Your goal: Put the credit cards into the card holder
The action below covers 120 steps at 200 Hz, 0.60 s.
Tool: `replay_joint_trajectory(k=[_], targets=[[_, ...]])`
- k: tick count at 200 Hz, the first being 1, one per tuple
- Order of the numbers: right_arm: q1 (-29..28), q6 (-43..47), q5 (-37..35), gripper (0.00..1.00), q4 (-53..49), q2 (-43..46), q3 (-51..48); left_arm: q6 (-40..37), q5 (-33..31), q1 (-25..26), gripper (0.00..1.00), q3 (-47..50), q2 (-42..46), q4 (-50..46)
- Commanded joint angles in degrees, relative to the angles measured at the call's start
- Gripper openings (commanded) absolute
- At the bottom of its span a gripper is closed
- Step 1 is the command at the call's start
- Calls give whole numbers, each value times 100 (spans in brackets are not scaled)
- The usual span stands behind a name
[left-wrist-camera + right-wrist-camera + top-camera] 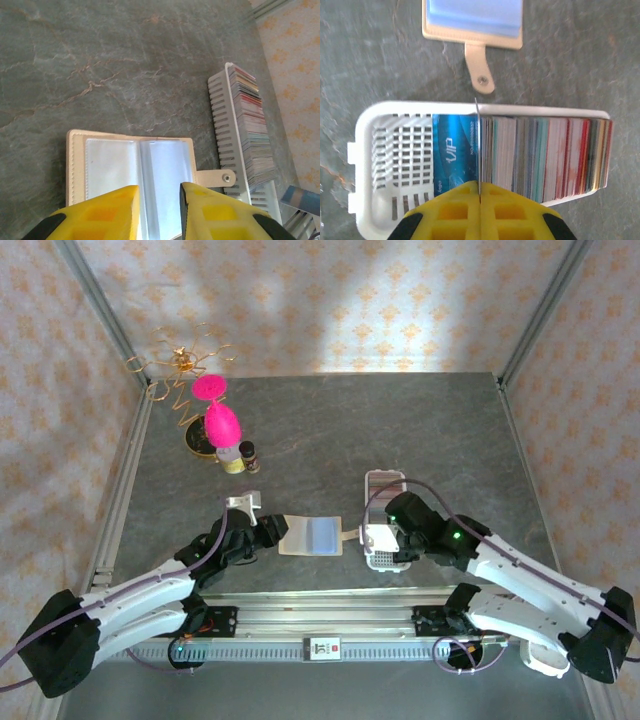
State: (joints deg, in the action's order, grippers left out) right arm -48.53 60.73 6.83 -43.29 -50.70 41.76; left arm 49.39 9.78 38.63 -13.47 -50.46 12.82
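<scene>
The tan card holder (312,536) lies open on the table, its clear sleeves (130,165) facing up and its snap tab (217,177) pointing at the white tray (383,485). My left gripper (160,202) is over the holder's left edge, its yellow fingers (107,212) apart with a sleeve page showing between them. A row of credit cards (545,155) stands on edge in the tray. My right gripper (479,192) is shut on one thin card (477,140), seen edge-on at the left end of the row. A blue VIP card (454,152) leans beside it.
The left part of the slotted tray (395,150) holds no cards. At the back left stand a pink ornament (218,420) on a gold wire stand and two small bottles (240,457). Metal rails and patterned walls close in the grey table (400,430).
</scene>
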Motion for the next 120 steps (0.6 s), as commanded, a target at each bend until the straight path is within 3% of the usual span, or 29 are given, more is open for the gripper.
replay_joint_trajectory(k=[1,49,89,120], targets=[[28,-474,615,0,-277,186,341,-209,-160,30,29,-197,63,-233],[28,-1716,1213,0,699,470,500,-263,-260,32,31,-414,-147,-359],[28,-4336,1121,0,2351,480,426,-245,-638,24,30,-404,28,-582],[28,-6400,942,0,2803,37,432,-247,-590,24,30,-384,65,-549]])
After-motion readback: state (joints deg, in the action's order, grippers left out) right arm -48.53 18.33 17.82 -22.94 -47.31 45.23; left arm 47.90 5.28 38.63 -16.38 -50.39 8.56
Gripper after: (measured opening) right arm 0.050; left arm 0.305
